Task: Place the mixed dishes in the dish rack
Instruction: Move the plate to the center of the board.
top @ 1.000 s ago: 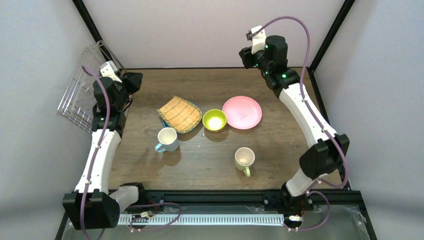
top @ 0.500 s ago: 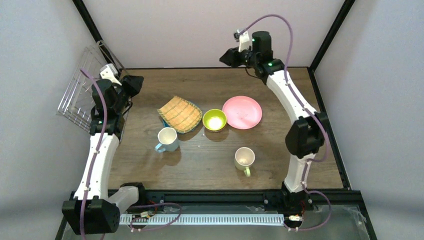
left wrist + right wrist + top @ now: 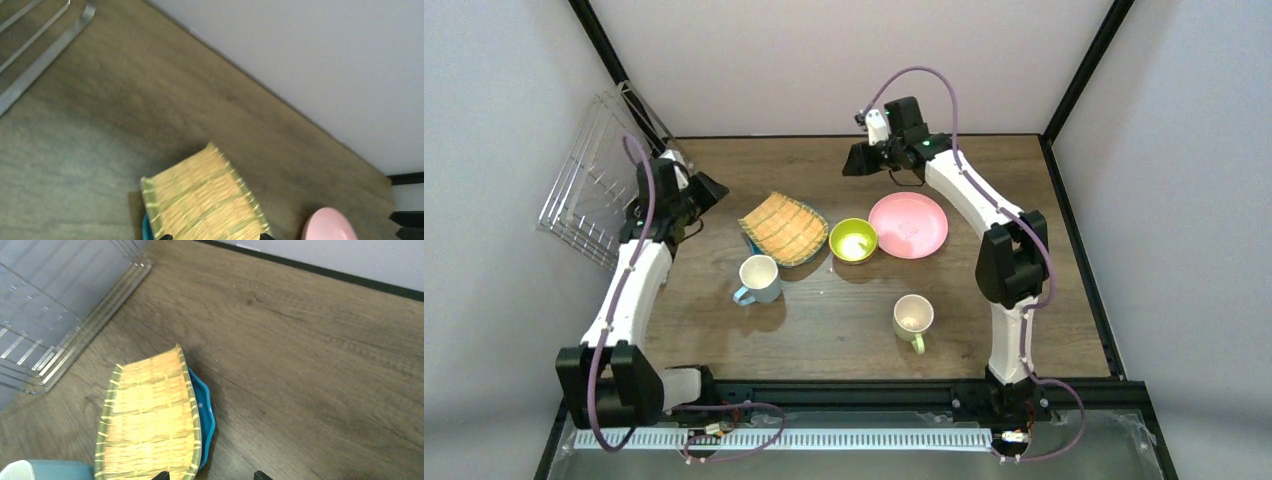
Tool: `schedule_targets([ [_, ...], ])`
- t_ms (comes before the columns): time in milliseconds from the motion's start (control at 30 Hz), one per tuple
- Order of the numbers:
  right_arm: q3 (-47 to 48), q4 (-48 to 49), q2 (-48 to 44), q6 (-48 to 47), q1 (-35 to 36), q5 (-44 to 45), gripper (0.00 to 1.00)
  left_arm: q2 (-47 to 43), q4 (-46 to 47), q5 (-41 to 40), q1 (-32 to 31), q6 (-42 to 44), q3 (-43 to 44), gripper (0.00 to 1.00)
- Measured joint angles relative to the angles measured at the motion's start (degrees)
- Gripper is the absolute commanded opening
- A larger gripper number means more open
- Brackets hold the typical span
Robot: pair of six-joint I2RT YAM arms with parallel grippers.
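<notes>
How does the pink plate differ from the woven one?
The pink plate is round and plain; the woven plate is squarish with a straw-like pattern. The pink plate lies directly on the table; the woven plate rests on a teal plate. Both lie face up, outside the rack.

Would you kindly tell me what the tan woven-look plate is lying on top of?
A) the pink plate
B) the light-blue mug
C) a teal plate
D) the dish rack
C: in the right wrist view, the rim of a teal plate sticks out from under the right side of the tan woven-look plate.
</notes>
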Motion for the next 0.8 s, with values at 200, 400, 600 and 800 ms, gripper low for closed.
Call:
schedule_targets([
  [200,-3.61,-2.47,-0.02,-0.61,1.95,9.03,0.95,5.09,-4.66,0.94,0.0,0.33,-0.46,1.0],
  [400,-4.35,-5.62,0.0,-0.39,1.05,15.96,0.92,6.58,-5.97,1.4,0.0,0.42,-0.92,1.0],
  [600,-4.33,-6.82,0.59,-0.33,1.07,17.51,0.87,9.22,-5.18,3.34,0.0,-0.2,-2.47,1.0],
  [800,-4.31,-7.67,4.48,-0.13,1.07,17.42,0.77,11.65,-3.63,5.31,0.0,-1.86,-5.22,1.0],
])
